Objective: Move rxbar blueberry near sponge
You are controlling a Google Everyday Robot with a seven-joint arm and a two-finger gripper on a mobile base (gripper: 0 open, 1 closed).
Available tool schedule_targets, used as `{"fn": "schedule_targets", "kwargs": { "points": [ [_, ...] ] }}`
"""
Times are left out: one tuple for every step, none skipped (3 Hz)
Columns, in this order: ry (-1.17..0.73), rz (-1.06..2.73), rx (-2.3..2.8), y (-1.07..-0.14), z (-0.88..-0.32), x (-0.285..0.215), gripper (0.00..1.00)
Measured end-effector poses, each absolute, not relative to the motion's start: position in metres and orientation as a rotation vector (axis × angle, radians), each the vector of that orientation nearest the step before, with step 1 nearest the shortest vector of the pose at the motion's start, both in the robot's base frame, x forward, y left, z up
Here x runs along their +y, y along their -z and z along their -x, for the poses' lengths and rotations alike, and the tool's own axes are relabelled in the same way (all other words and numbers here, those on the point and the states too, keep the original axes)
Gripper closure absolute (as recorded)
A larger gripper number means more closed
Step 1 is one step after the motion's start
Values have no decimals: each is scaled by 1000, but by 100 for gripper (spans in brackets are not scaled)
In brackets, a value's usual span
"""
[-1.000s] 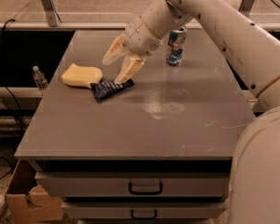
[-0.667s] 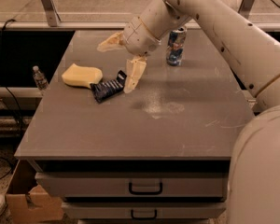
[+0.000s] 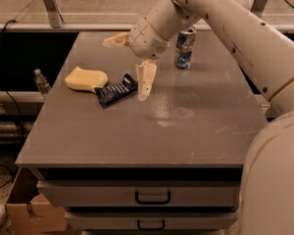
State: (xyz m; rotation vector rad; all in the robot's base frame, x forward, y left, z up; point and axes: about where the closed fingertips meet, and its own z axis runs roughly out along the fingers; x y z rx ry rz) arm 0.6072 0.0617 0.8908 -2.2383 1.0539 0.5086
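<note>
Camera view: bar (image 3: pixel 116 90) lies flat on table (image 3: pixel 137 141), left-centre, long axis diagonal, w/ near end toward front-left and far end toward back-right. Its front-left end sits just beside the sponge (image 3: pixel 85 79), at the sponge's right edge; touching or not, can't tell. Print on wrapper shows only as pale stripes, not readable. Gripper (image 3: pixel 125 68) hangs above bar's back-right end, fingers spread wide, gripping nothing: one finger (image 3: pixel 146 80) points down, tip just right of bar, contact w/ bar or table unclear; the other sticks out left over table's back part. Can (image 3: pixel 184 48) stands upright, back-right of gripper, partly behind the arm. Arm is cut off at top & right edges; robot body hides table's front-right corner.
</note>
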Motion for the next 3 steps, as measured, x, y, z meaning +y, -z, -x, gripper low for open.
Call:
{"fn": "schedule_targets", "kwargs": {
  "points": [
    [-480, 2246, 1177, -892, -596, 32, 0],
    [-453, 2206, 1327, -890, -580, -10, 0],
    [-454, 2201, 1342, -888, -578, -15, 0]
  ]
}}
